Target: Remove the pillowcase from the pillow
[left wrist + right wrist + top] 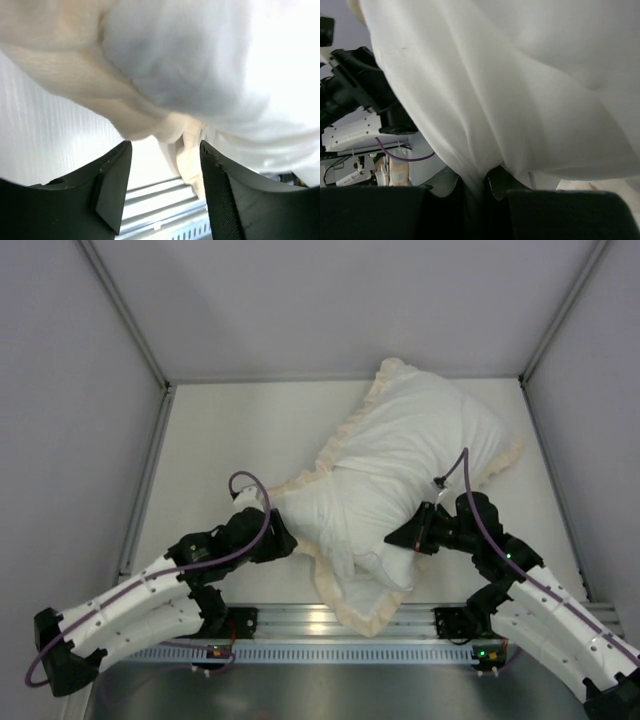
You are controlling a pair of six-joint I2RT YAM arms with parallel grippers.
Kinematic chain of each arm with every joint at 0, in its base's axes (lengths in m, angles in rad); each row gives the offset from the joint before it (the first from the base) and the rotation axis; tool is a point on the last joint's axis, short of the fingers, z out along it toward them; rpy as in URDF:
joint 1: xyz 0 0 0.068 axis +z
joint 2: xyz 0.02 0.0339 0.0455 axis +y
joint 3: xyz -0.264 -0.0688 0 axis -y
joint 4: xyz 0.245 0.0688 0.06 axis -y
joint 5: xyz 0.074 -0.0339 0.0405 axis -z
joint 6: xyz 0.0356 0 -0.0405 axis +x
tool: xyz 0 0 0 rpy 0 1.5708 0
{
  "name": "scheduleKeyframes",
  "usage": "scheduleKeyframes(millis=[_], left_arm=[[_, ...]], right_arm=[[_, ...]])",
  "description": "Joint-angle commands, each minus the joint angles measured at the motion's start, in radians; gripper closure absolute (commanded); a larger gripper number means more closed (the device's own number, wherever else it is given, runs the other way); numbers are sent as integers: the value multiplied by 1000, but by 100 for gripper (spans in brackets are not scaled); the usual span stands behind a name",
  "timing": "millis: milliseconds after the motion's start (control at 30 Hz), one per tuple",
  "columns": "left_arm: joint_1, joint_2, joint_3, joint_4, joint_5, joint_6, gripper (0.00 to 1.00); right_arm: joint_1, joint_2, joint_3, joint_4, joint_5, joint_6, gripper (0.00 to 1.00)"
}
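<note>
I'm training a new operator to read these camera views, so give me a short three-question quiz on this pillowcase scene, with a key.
1. True or false: the left gripper is clamped shut on the frill.
2. What does the right gripper pinch? A) white fabric of the pillowcase B) a towel C) nothing
3. Fill in: seen from the top camera, the pillowcase lies with its ___ face up.

Key: 1 false, its jaws stand apart. 2 A, the fabric is drawn into a fold between the closed fingers. 3 white.
</note>
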Motion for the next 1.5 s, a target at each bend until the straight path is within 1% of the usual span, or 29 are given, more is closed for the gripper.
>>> scheduleKeyframes(millis=[0,33,67,100,167,233,267,300,333,367,400,433,500,533,567,600,667,767,833,933,1100,1233,1400,1467], left_arm=[[3,-153,-39,-39,137,58,39],[3,-183,-41,-48,156,58,32],[3,-243,-39,-57,166,50,1],[3,-269,-21,-68,165,46,1],[3,-303,13,-94,144,39,1],[3,-285,76,-92,130,47,1],[3,-226,103,-91,130,68,1],[3,-178,173,-92,133,84,1],[3,-80,212,-92,142,119,1],[3,-31,254,-92,150,134,1],[1,20,295,-91,157,147,1],[3,105,371,-89,165,170,1],[1,180,438,-86,160,193,1],[1,213,494,-88,156,203,3],[1,277,519,-89,151,217,4],[3,307,539,-82,150,222,5],[1,387,591,-82,148,240,9],[3,462,630,-85,116,262,13],[3,493,654,-83,92,266,12],[3,539,694,-85,76,280,13],[3,651,798,-152,36,300,14],[3,711,803,-154,25,306,16],[1,734,783,-163,-2,305,21],[1,734,768,-163,-10,303,26]], right_arm=[[-24,23,-17,18,73,-42,100],[-23,29,-31,21,83,-44,100],[-20,34,-37,24,88,-44,100],[-18,34,-44,28,93,-46,100],[-6,18,-65,29,119,-43,100],[6,15,-86,36,128,-36,100],[13,14,-91,39,126,-32,100],[19,12,-99,44,128,-26,100],[39,12,-111,53,137,-15,100],[49,6,-114,49,149,-7,100],[62,1,-119,47,163,-4,100],[88,0,-120,38,203,5,100],[114,-18,-123,1,247,17,100],[128,-25,-129,-10,287,36,100],[158,-41,-133,-20,310,46,100],[174,-49,-136,-48,358,56,100],[226,-64,-137,-63,396,79,100],[278,-58,-137,-65,430,100,100],[299,-49,-134,-60,457,106,100],[318,-38,-136,-60,476,109,100],[326,-60,-153,-60,490,122,100],[332,-83,-157,-70,498,126,100],[332,-109,-154,-94,513,122,100],[332,-111,-154,-96,516,120,100]])
